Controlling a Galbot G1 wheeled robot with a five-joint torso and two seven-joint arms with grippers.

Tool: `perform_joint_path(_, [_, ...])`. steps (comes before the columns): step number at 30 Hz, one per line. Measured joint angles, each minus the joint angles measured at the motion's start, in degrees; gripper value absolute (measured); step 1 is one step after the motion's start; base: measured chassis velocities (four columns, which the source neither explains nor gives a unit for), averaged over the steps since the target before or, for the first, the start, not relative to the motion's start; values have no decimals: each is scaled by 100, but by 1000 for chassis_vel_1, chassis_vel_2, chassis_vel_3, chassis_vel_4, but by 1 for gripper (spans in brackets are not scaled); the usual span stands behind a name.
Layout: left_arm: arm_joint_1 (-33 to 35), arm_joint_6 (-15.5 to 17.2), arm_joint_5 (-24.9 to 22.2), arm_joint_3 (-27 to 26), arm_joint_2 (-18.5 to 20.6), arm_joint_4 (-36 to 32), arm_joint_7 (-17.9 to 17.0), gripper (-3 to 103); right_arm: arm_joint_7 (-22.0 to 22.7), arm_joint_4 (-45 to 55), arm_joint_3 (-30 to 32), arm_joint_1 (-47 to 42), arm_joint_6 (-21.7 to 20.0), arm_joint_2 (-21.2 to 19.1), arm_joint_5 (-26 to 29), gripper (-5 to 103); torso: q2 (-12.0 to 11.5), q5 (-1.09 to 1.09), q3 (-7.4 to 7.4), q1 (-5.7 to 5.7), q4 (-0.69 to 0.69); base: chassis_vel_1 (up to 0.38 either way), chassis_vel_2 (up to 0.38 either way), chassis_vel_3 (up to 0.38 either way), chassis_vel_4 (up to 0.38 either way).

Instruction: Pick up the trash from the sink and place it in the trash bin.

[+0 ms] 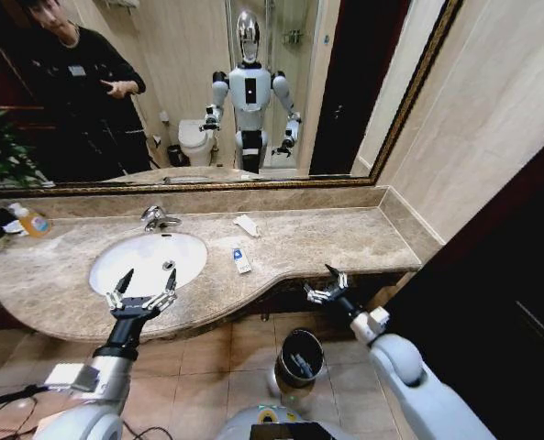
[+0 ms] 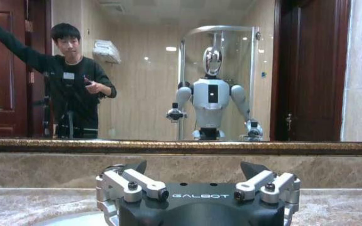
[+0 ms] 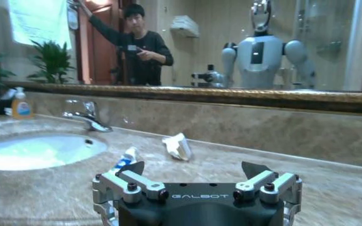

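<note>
The left tool (image 1: pixel 141 295) hangs open and empty over the front rim of the sink (image 1: pixel 106 266). The right tool (image 1: pixel 328 285), also open and empty, hovers off the bench's front edge, right of the basin. A blue-white packet (image 1: pixel 241 260) lies on the bench (image 1: pixel 345 240) between the two tools, just right of the sink; a crumpled white tissue (image 1: pixel 247 225) sits nearer the back edge. The trash bin (image 1: pixel 301 357) stands on the tiled floor below the bench. A mirror (image 1: pixel 180 92) spans the wall behind.
</note>
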Motion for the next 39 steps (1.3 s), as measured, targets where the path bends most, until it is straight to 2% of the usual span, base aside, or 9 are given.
perform_joint_path(5, [0, 0, 0, 0, 0, 0, 0, 100, 72, -23, -521, 482, -257, 24, 92, 100, 0, -1, 0, 0, 0, 0, 0, 0, 0])
perform_joint_path(11, [0, 0, 0, 0, 0, 0, 0, 100, 440, 17, -1462, 1048, -749, 238, 91, 100, 0, -2, 0, 0, -1, 0, 0, 0, 0])
perform_joint_path(18, [0, 0, 0, 0, 0, 0, 0, 100, 925, -558, -2480, 2039, -1007, 520, 158, 100, 0, -1, 0, 0, 0, 0, 0, 0, 0])
perform_joint_path(22, [0, 0, 0, 1, 0, 0, 0, 100, 1025, -850, -2734, 2378, -1066, 588, 264, 100, 0, -2, 0, 0, 0, 0, 0, 0, 0])
perform_joint_path(29, [0, 0, 0, 0, 0, 0, 0, 100, 1151, -1926, -3235, 3410, -1046, 896, 388, 100, 0, -1, 0, 0, 0, 0, 0, 0, 0])
perform_joint_path(39, [0, 0, 0, 1, 0, 0, 0, 100, 1309, -2752, -3591, 4019, -1097, 1236, 656, 100, 0, -2, 0, 0, 0, 0, 0, 0, 0])
